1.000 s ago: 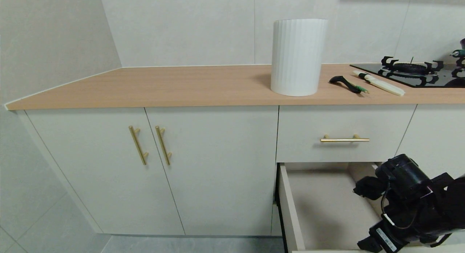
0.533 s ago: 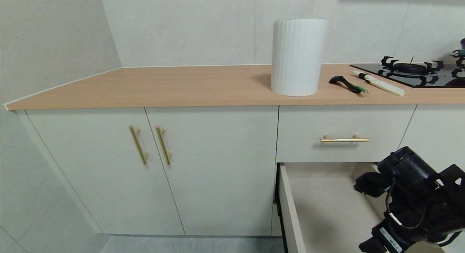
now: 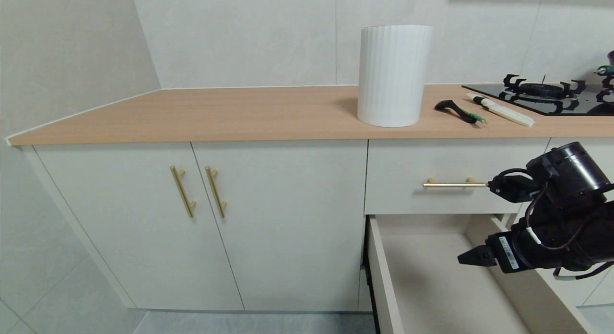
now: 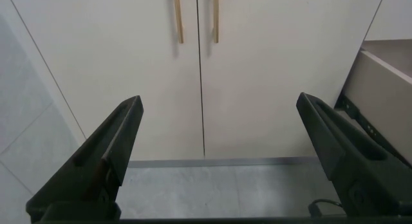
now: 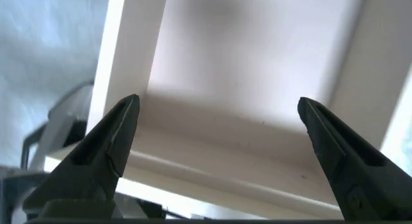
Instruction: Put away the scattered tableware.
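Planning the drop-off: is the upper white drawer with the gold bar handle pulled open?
No, the upper white drawer sits shut; the lower drawer beneath it is the one pulled out.

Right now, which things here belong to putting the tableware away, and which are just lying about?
For the job: black-handled utensil, cream utensil, open drawer.
Just lying about: white ribbed container, gas hob, closed drawer, cabinet doors.
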